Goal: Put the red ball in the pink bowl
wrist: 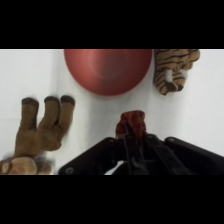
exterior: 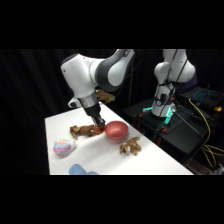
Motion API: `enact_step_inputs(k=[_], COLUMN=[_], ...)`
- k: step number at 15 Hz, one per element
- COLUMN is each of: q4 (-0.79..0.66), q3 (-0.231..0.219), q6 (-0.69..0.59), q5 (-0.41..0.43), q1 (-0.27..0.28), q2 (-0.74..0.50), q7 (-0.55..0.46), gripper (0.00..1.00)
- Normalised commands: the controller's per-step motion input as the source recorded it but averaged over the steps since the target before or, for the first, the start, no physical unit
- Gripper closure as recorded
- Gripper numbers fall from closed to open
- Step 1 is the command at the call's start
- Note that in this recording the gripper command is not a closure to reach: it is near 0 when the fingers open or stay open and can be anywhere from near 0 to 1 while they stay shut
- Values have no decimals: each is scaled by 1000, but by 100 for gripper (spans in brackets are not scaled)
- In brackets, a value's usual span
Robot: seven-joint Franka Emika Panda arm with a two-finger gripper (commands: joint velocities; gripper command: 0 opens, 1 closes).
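Red ball (wrist: pixel 132 121): clamped between the closed fingers of the gripper (wrist: pixel 133 131), well above the table, just short of the bowl's rim.
Pink bowl (exterior: pixel 116 130): upright on the white table (exterior: pixel 150 162), beside the gripper (exterior: pixel 99 122).
Brown plush toy (wrist: pixel 42 130): lying to one side of the gripper.
Striped plush toy (exterior: pixel 131 146): lying near the bowl's other side.
Pastel plush lump (exterior: pixel 63 146): near the table's front left edge.
Surroundings: dark backdrop; cabling and equipment at right.
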Motion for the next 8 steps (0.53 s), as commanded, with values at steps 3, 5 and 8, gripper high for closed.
enact_step_inputs(k=[3, 5, 8], q4=[-874, -730, -568], q3=[-94, -89, -74], q6=[365, 301, 241], q5=[-2, 7, 23], q1=[54, 49, 47], q2=[-668, -580, -456], q7=[182, 199, 189], gripper=[25, 25, 25])
